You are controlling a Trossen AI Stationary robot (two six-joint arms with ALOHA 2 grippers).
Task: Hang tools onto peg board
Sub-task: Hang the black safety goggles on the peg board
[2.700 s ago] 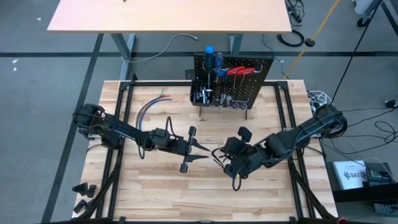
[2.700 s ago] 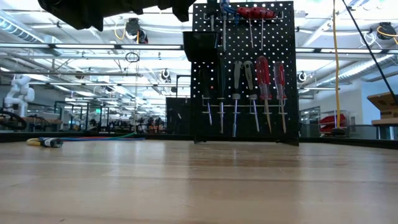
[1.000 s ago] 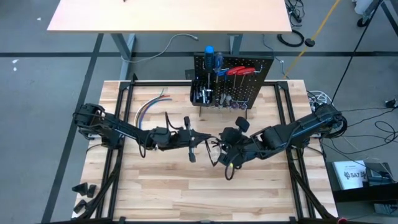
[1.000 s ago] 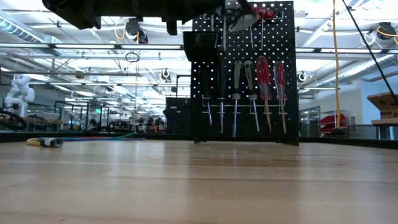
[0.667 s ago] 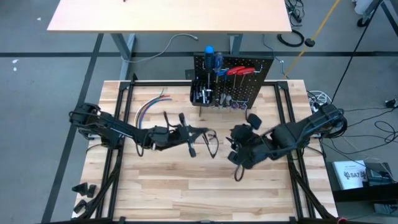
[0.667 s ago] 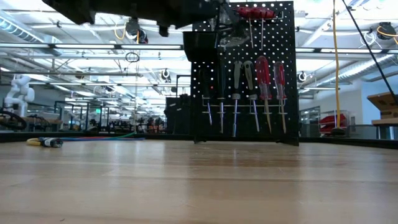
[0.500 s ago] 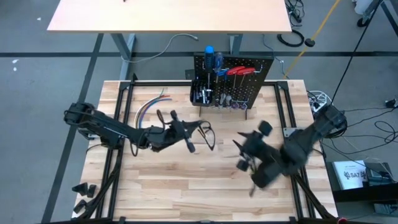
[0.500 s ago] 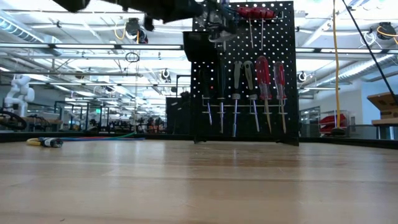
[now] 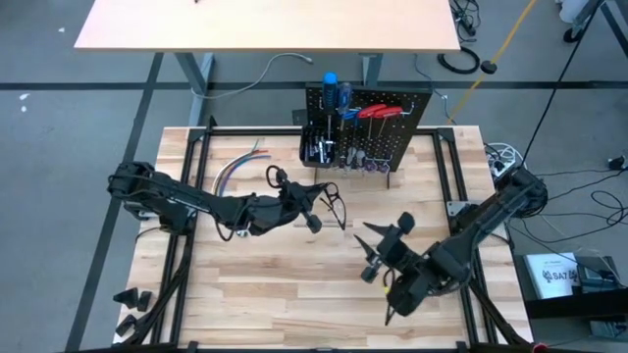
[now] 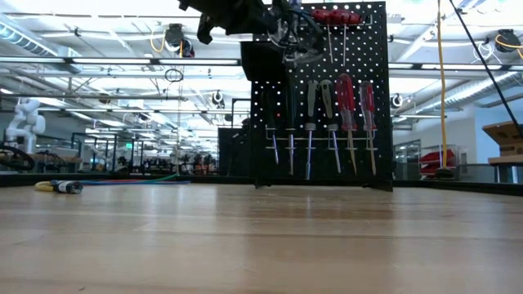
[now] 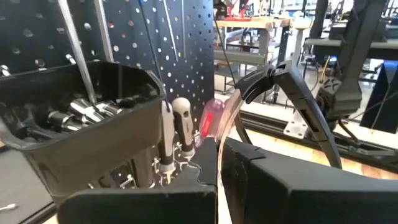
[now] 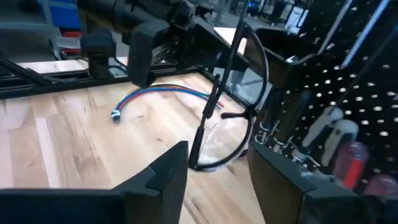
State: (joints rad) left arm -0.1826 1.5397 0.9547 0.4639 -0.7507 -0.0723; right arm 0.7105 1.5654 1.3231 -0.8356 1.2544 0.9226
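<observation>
My left gripper (image 9: 308, 200) is shut on a pair of safety glasses (image 9: 331, 208) with a clear lens and black temples, held in the air just in front of the peg board (image 9: 368, 123). In the low view the glasses (image 10: 299, 39) hang high before the board's black bin (image 10: 263, 59). The left wrist view shows the bin (image 11: 74, 124) close ahead, with metal bits inside. Red-handled screwdrivers (image 10: 345, 91) hang on the board's hooks. My right gripper (image 9: 373, 251) stands open over the table's near right part and touches nothing. My left gripper pinches the clear lens of the glasses by its edge (image 11: 219, 158) between its two fingers. The fingers point level toward the peg board. The glasses are lifted clear of the table, and a black temple (image 11: 297, 99) sticks out ahead beyond the fingers.
A bundle of coloured wires (image 9: 235, 167) lies on the wooden table (image 9: 265, 294) at the far left. The table's black frame rails (image 9: 191, 196) run along both sides. A second, pale table (image 9: 265, 25) stands behind the peg board.
My left gripper has carried the glasses toward the peg board, tipping from pointing down to level. My right gripper is still close to where it was.
</observation>
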